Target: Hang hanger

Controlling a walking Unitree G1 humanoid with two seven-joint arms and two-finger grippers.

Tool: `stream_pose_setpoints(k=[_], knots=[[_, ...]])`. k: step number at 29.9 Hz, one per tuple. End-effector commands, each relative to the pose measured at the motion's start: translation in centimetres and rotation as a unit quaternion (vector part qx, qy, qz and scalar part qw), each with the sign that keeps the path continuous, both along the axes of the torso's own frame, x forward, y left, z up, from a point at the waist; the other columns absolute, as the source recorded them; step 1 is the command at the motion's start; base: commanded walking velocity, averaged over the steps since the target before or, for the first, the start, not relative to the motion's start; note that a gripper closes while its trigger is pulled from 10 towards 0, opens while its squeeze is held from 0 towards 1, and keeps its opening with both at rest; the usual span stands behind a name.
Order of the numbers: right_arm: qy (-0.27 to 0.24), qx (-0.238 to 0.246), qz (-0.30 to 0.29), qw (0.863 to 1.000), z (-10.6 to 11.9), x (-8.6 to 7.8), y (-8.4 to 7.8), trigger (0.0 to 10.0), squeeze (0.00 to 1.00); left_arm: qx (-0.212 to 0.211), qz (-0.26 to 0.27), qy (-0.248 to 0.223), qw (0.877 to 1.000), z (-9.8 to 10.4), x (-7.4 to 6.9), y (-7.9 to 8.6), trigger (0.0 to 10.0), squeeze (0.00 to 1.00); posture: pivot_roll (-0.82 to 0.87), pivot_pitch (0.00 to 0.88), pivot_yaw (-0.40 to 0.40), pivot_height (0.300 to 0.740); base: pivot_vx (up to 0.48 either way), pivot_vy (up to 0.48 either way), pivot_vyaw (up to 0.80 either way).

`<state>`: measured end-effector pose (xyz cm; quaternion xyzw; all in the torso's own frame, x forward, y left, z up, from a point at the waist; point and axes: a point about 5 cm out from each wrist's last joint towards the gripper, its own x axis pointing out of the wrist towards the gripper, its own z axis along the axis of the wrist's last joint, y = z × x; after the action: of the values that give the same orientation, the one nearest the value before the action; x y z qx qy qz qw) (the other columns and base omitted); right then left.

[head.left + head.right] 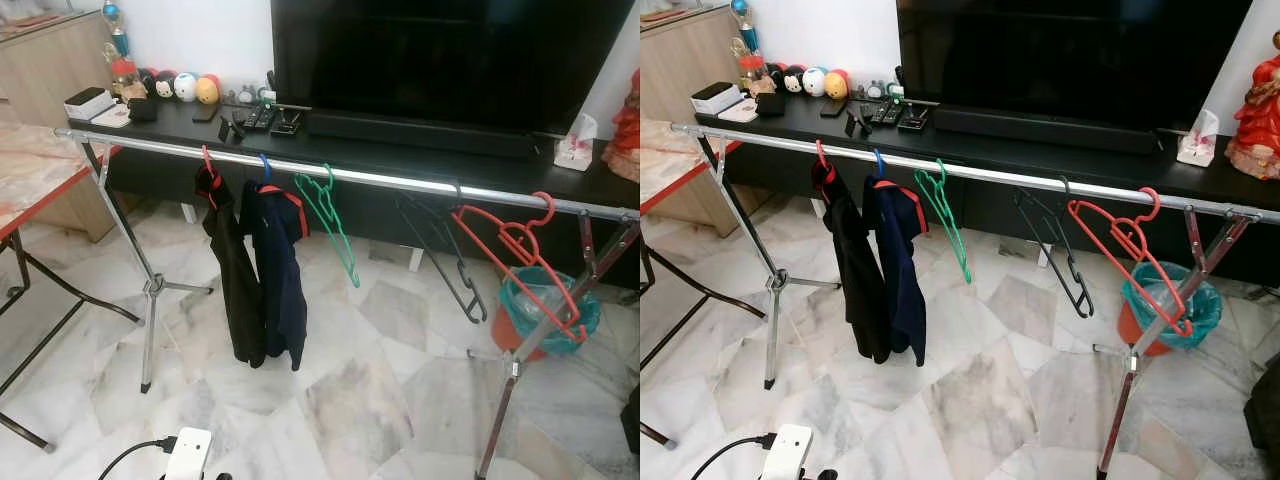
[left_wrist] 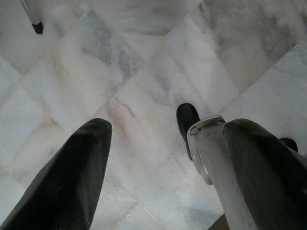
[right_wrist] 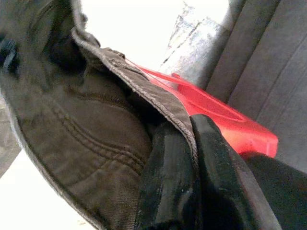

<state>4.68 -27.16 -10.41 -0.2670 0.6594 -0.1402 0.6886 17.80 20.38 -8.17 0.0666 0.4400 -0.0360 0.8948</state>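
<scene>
Right tool [image 3: 192, 158] pinches brown garment [image 3: 81, 129] over red hanger [image 3: 225, 115].

The rail [image 1: 380, 178] of the clothes rack runs across the room in front of a black worktop [image 1: 420, 150]. On it hang a black garment [image 1: 232, 270] and a navy garment [image 1: 280, 270], touching each other, then a green hanger [image 1: 330, 225], a black hanger [image 1: 445, 250] and a red hanger [image 1: 520, 260]. Bare rail lies between the green and black hangers, and left of the garments. An orange bin [image 1: 545, 310] stands under the red hanger, beside the right-hand legs [image 1: 540, 350] of the rack
</scene>
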Motion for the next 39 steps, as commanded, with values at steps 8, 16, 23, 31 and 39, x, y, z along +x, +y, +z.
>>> stream_pose_setpoints(k=[8,16,23,31,39], knots=[[-0.142,0.098,-0.126,0.977,-0.3,4.0,3.1,10.0,0.0,0.007,-0.01,-0.005,1.0,0.1,0.1,0.1,10.0,0.0,0.04,0.0,-0.004,0.74,0.0,0.0,0.0],[-0.194,0.12,-0.17,0.959,0.0,5.5,3.3,10.0,0.0,0.008,-0.011,-0.008,1.0,0.2,0.3,0.1,10.0,0.0,0.04,0.0,-0.003,0.74,0.0,0.0,0.0],[-0.193,0.118,-0.188,0.956,-0.1,4.8,2.9,10.0,0.0,0.01,-0.014,-0.012,1.0,0.3,0.5,0.2,10.0,0.0,0.04,0.0,-0.002,0.74,0.0,-0.219,0.0],[-0.2,0.119,-0.188,0.954,-0.1,5.0,2.9,10.0,0.0,0.009,-0.015,-0.017,1.0,0.4,0.8,0.0,10.0,0.0,0.04,0.0,-0.001,0.74,0.0,-0.416,0.0],[-0.202,0.12,-0.179,0.955,0.0,5.4,3.1,10.0,0.0,0.009,-0.015,-0.021,1.0,0.5,0.9,0.1,10.0,0.0,0.04,0.0,-0.002,0.74,0.0,-0.412,0.0]])
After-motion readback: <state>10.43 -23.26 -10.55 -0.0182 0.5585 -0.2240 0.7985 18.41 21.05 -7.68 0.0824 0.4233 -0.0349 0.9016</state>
